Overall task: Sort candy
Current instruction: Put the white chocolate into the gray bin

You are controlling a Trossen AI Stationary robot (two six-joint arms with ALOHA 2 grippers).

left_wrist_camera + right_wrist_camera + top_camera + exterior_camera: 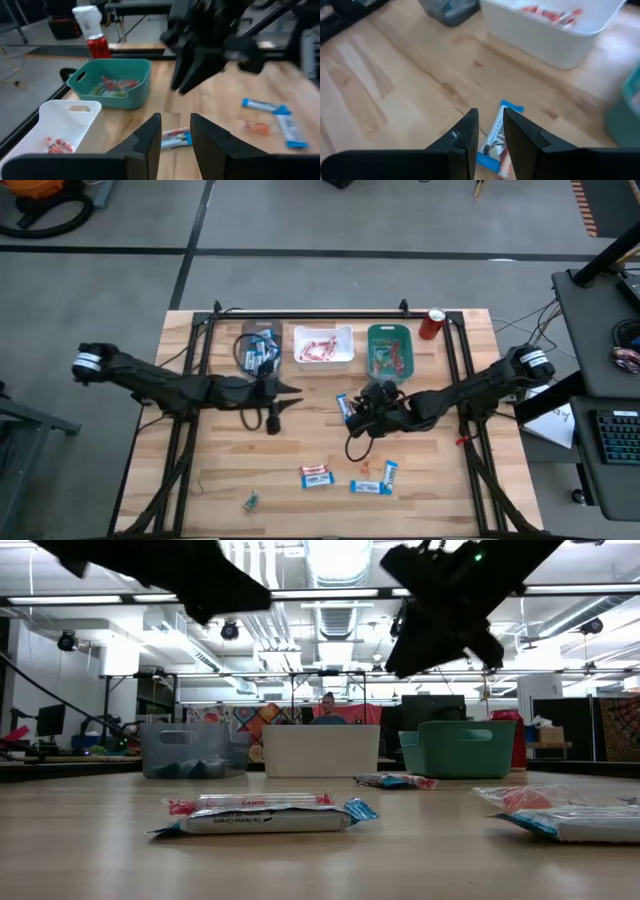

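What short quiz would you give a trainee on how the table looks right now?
1. True or false: the red soda can stands inside the teal bin.
2. Of the teal bin, the grey bin and the white bin, which stands in the middle of the row? A teal, B grey, C white.
3. Short answer: which gripper hangs nearest the blue-and-white bar lying just in front of the teal bin?

Key:
1. False. The can stands on the table beside that bin.
2. C.
3. The right gripper. Its fingers are slightly apart and hold nothing.
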